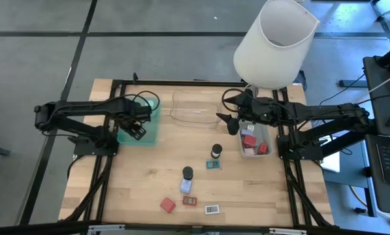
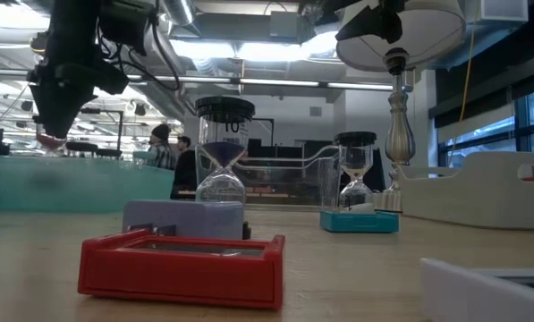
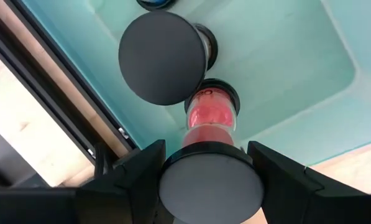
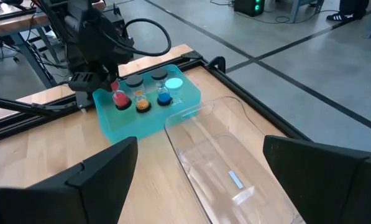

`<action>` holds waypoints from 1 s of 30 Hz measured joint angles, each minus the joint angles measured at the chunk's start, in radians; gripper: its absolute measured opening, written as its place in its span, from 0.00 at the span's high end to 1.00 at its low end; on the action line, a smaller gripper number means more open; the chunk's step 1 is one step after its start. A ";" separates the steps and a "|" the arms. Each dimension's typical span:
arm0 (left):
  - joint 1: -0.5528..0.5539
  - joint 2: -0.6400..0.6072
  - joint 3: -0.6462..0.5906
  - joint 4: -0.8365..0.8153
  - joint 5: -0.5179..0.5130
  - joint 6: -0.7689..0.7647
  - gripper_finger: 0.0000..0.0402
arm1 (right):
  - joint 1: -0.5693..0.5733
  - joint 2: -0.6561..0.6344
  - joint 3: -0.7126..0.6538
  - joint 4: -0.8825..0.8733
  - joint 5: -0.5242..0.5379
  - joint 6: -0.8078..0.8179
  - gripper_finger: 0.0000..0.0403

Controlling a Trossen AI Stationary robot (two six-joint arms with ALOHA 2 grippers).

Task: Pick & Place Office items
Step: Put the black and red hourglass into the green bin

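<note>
Over green tray [image 3: 309, 56] | left jaws grasping red hourglass [image 3: 210, 118] | right jaws released

Lamp [image 1: 273, 42] shade hides table corner; blue block [image 2: 184, 219] blurred, half-hidden.

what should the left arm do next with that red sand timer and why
Probably lower a little and open: the left end effector grips the red sand timer above the green tray, beside the timers already standing there. Whether it touches the floor yet I cannot tell.
</note>
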 joint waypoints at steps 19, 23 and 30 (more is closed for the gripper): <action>-0.066 0.006 -0.051 0.023 0.022 -0.107 0.46 | 0.000 0.000 0.000 -0.020 0.000 -0.003 0.13; -0.079 0.006 -0.051 0.023 0.024 -0.110 0.46 | 0.000 0.000 0.000 -0.020 0.000 -0.003 0.13; -0.098 0.006 -0.051 0.047 0.018 -0.119 0.46 | 0.000 0.000 0.000 -0.020 0.000 -0.003 0.13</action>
